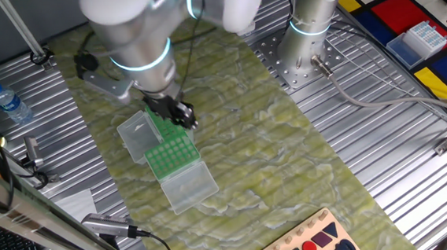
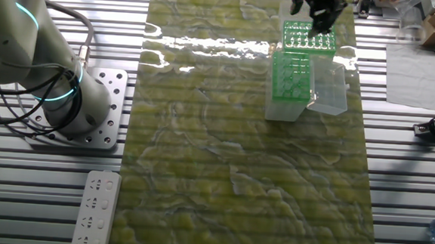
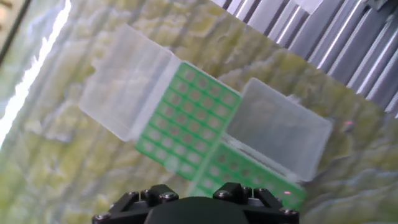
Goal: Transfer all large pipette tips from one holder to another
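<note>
Two green holders stand at right angles to each other on the yellow-green mat, each with a clear lid swung open. In the hand view the upper holder (image 3: 189, 118) shows rows of pale round dots, the large pipette tips (image 3: 200, 94), between its lid (image 3: 124, 81) and the other holder's lid (image 3: 280, 130). The second holder (image 3: 249, 177) shows at the bottom edge. My gripper (image 1: 182, 116) hangs just above the holders' (image 1: 170, 156) far end. From the other side the gripper (image 2: 320, 18) is over the rear holder (image 2: 309, 38). The fingertips are too dark and small to read.
A water bottle (image 1: 9, 102) stands at the left edge. A blue tip box (image 1: 426, 38) sits at the far right, and a wooden shape board (image 1: 319, 244) at the front. A second arm's base (image 1: 311, 24) stands behind the mat. A white power strip (image 2: 97, 209) lies beside my arm's base (image 2: 75, 106).
</note>
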### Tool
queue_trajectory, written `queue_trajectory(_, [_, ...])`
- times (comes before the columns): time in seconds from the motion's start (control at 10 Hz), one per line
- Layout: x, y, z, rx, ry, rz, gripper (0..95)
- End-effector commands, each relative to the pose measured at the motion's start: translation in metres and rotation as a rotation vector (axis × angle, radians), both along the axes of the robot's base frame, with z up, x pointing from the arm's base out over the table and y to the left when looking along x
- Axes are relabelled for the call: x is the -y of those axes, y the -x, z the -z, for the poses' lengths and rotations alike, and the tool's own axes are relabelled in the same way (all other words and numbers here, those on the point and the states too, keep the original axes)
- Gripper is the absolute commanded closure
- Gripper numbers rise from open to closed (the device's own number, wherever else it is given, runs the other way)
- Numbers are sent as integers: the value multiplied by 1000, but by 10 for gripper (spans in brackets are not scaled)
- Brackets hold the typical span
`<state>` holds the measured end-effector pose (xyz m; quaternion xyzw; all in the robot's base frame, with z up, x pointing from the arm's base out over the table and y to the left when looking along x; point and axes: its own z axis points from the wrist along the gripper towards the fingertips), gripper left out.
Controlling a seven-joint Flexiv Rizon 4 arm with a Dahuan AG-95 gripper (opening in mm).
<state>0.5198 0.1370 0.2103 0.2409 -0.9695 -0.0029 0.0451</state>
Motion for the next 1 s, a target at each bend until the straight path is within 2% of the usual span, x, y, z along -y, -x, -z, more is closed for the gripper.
queue_trajectory(0.1, [-17, 6, 17, 8, -9, 56, 570])
queue_trajectory(0.7, [-18, 7, 47, 31, -19, 60, 570])
queue_trajectory(1.0, [-17, 7, 55, 42, -17, 60, 570])
